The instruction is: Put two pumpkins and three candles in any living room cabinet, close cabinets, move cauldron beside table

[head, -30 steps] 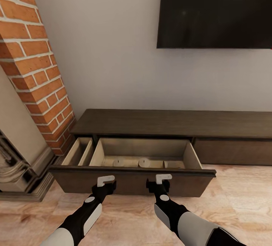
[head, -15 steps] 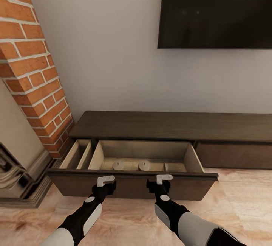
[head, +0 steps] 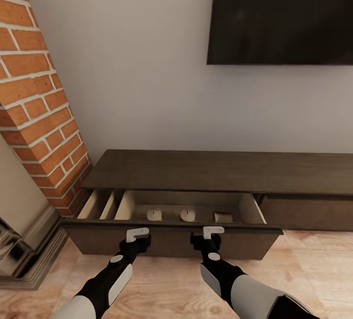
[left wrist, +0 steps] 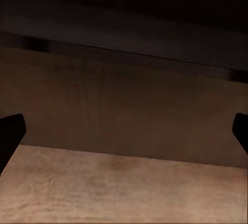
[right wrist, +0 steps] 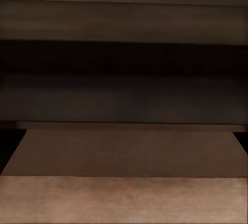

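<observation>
1. The room has a pale grey wall with a large dark screen mounted high on it, a red brick column at the left, and a grey moulded fireplace surround at the foot of that column.
2. The floor is light wood planking; it also shows as a pale band in the left wrist view and the right wrist view.
3. The cabinet is a long, low, dark-brown unit standing against the wall, and its flat top is bare.
4. Its wide drawer stands partly pulled out, with pale wood sides and a dark front panel.
5. Three candles sit in a row on the drawer bottom: one at the left, one in the middle and one at the right, set slightly apart from each other.
6. A narrower pale compartment lies open just beside the drawer on the brick side.
7. The left gripper and the right gripper are held just in front of the drawer's dark front, near its top edge; whether they touch it I cannot tell.
8. In the left wrist view the dark fingertips sit far out at both edges, so those jaws are spread open. Whether the right jaws are open or closed I cannot tell.
9. Compared with a second ago, less of the drawer's inside shows and its front lies nearer the cabinet body; the grippers sit at the same place in the head view, while the screen and brick column have shifted, so the camera has moved.
</observation>
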Motion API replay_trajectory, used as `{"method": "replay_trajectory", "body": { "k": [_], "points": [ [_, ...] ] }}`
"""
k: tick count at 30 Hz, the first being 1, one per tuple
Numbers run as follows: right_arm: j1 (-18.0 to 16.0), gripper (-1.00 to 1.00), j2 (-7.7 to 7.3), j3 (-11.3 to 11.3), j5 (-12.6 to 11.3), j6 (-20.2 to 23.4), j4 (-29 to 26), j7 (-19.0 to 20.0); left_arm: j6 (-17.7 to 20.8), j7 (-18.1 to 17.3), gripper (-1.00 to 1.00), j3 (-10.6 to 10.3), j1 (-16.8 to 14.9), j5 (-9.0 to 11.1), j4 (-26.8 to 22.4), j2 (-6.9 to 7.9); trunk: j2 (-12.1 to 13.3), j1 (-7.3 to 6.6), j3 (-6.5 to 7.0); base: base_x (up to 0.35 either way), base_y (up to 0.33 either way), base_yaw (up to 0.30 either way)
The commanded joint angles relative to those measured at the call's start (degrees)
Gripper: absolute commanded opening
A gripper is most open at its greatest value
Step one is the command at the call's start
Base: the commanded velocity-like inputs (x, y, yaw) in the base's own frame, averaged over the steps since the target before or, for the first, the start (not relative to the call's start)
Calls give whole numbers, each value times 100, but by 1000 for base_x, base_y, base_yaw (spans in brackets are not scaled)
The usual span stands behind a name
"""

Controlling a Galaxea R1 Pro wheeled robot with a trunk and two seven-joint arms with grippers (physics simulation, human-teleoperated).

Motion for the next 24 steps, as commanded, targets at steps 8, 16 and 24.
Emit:
{"method": "replay_trajectory", "body": {
  "k": [8,16,24],
  "points": [
    [-4,100,2,77,67,2,-12,5,1,0,100,0,0,0,1,0,0,-1,1,230,0,0],
    [-4,100,2,77,67,2,-12,5,-5,0,100,0,0,0,1,0,0,-1,1,187,0,0],
    [-4,100,2,76,67,2,-12,5,-6,0,100,0,0,0,1,0,0,-1,1,247,0,0]
  ]
}}
